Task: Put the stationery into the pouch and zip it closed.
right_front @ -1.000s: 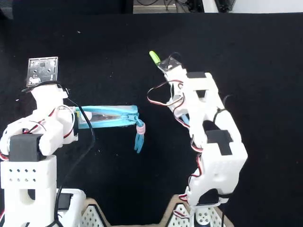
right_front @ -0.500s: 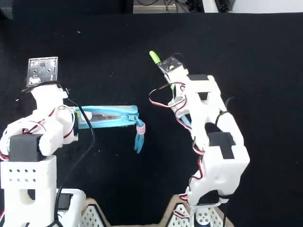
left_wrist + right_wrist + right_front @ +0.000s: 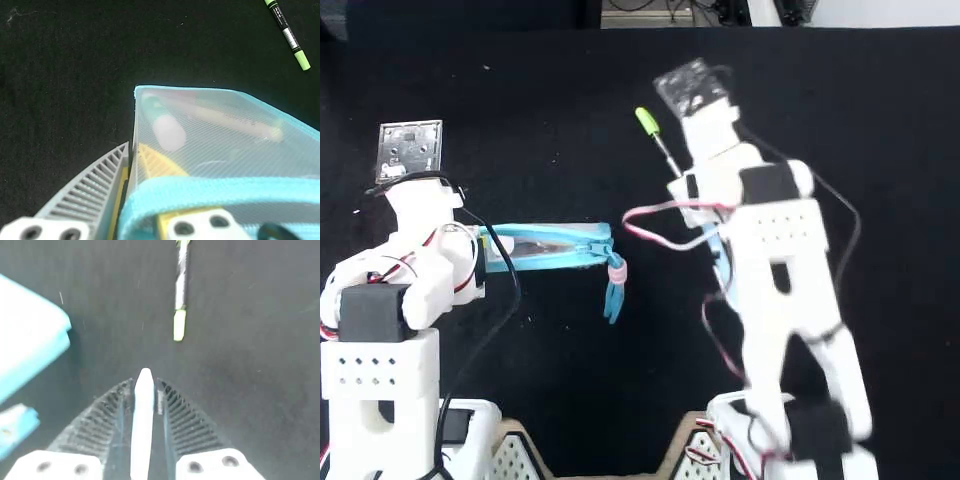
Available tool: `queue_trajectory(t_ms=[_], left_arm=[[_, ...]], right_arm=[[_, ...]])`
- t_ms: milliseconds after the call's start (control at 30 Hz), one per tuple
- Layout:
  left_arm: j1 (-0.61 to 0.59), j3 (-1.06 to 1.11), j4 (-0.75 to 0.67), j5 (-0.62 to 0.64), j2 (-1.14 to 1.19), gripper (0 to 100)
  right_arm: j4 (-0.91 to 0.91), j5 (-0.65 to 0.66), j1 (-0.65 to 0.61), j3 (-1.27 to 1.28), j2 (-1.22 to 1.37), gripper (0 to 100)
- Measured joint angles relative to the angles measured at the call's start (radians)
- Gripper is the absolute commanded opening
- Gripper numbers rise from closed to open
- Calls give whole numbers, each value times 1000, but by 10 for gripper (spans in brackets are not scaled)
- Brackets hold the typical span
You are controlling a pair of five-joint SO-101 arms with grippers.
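The teal mesh pouch (image 3: 555,246) lies left of centre, its mouth facing up and a pink-and-blue zip tassel (image 3: 614,285) at its right end. My left gripper (image 3: 485,250) is shut on the pouch's left end; through the mesh (image 3: 210,135) I see a few pens inside, and the gripper (image 3: 131,150) pinches the pouch edge. A green-capped pen (image 3: 648,122) lies on the mat beyond the pouch, just ahead of the right arm. My right gripper (image 3: 145,382) is shut on a white pen (image 3: 142,415), which points toward the green pen (image 3: 179,300).
The black mat (image 3: 880,150) covers the whole table. The right arm (image 3: 775,240) stands tall over the centre-right and hides the mat beneath it. The pouch's corner (image 3: 30,350) lies to one side of my right gripper.
The right arm has lifted and swung toward the table's far side, its wrist now higher above the green pen. The left arm and the pouch have not moved.
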Motion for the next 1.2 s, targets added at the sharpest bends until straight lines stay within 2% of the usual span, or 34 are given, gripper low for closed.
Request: queue_trajectory(t_ms=[167,367,467,800,1000,1200], left_arm=[[0,0,0,0,0,30],[0,0,0,0,0,30],[0,0,0,0,0,30],[0,12,-12,0,0,30],[0,12,-12,0,0,30],[0,12,-12,0,0,30]], right_arm=[[-71,-138,-5,155,-232,11],[-313,-161,-44,491,-520,11],[-354,-163,-86,588,-647,11],[-292,-161,-215,621,-956,11],[-284,-161,-244,621,-1197,11],[-408,-163,-365,629,-1332,11]])
